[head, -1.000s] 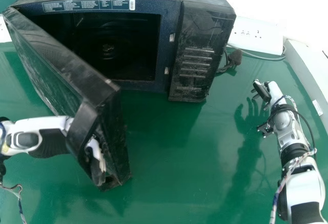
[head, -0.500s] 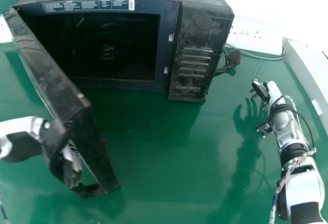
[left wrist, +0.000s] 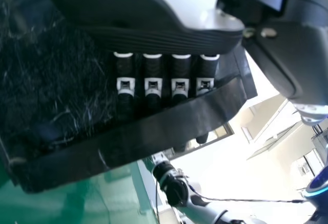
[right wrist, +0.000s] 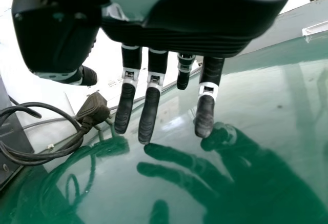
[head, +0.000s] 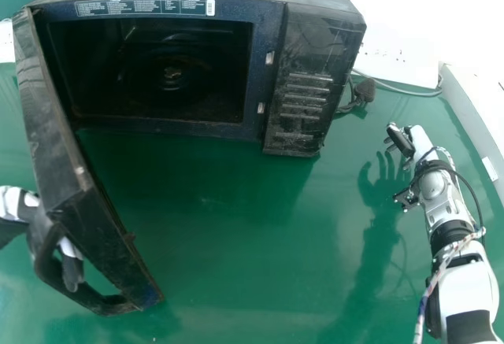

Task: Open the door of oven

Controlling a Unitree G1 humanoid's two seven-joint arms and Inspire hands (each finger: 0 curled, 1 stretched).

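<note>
Oven (head: pixel 315 84) is standing on the green table (head: pixel 236 226), door (head: pixel 59 139) hanging wide open at left. Left hand (head: pixel 72 267) is extending fairly straight fingers through the handle (head: pixel 94 303); right hand (head: pixel 403 141) is hovering above the table, fingers relaxed, open, empty

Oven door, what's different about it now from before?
The door swung wider open, toward the robot's left, and the left hand moved left with it. Its fingers are still behind the handle. The right hand stayed put.
</note>
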